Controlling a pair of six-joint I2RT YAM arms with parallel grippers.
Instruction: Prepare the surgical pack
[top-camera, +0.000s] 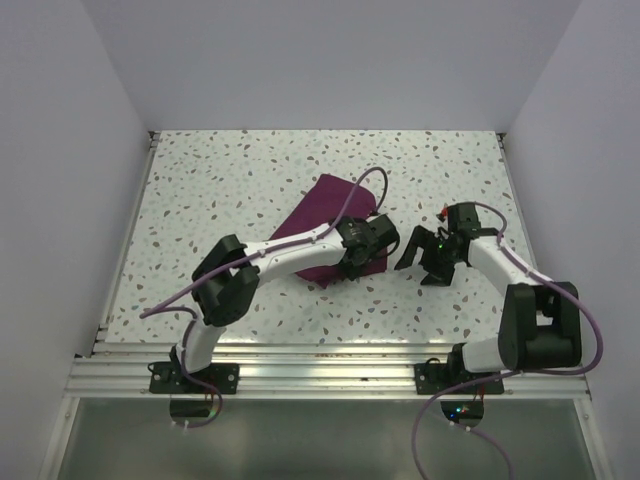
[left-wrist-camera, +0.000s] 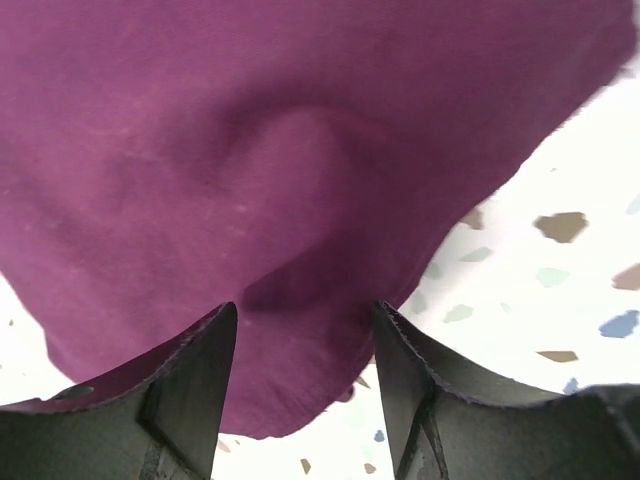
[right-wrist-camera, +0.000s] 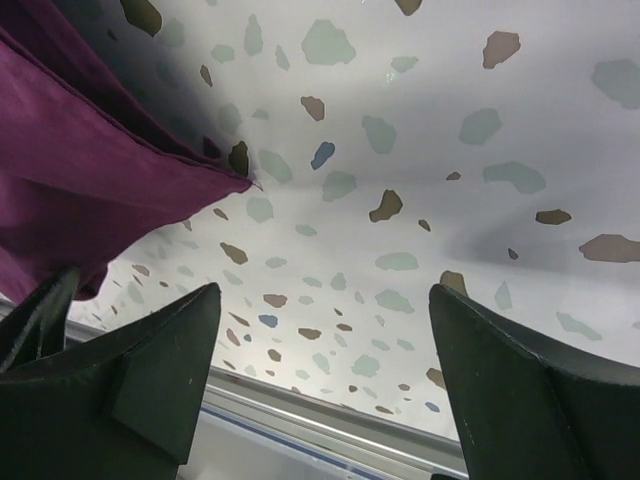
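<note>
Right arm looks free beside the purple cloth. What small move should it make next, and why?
Probably slide the right gripper toward its left until the near corner of the surgical pack sits between its fingers. Its jaws stand open over bare table, with that corner just off to the side, while the left gripper hangs open over the pack's raised fold.
</note>
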